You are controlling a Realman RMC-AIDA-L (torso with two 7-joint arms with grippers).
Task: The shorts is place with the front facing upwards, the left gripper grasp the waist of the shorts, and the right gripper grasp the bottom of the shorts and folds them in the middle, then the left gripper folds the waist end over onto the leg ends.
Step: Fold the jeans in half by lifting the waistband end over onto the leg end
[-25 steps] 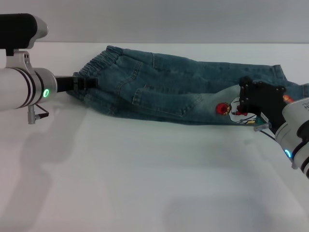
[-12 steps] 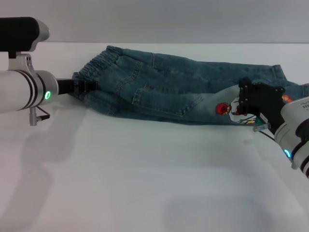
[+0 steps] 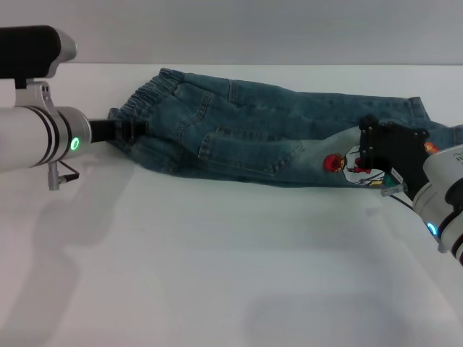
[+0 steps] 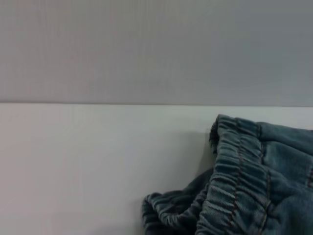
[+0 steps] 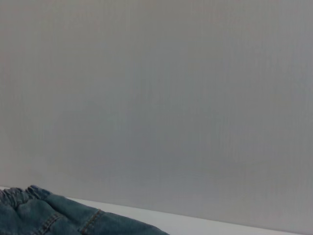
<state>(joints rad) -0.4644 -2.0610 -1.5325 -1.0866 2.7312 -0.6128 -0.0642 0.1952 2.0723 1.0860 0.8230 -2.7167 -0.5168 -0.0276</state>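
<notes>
The desk [image 3: 217, 275] is white; its near half carries only faint arm shadows.

The right gripper [image 3: 387, 155] is nearest, at the right edge of the head view. Its black block sits over the leg end of the shorts [image 3: 253, 134], just right of the red cartoon patch [image 3: 334, 163]. A blue light shows on the white arm below it. The fingers are hidden under the block; whether they are open or closed cannot be told.

The left gripper [image 3: 130, 129] reaches in level from the left, a green ring lit on its white arm. Its black tip meets the waist [image 3: 148, 94] at the near corner of the gathered band. It is still open at that fabric, but the fingers cannot be made out singly.

The shorts lie across the far half of the desk, already doubled lengthwise, waist to the left and hems [image 3: 419, 108] to the right. Pocket seams show near the centre.

In the left wrist view the ruffled band [image 4: 234, 181] fills the lower corner, bunched into a fold.

Farthest back stands a plain grey wall [image 3: 231, 29].
</notes>
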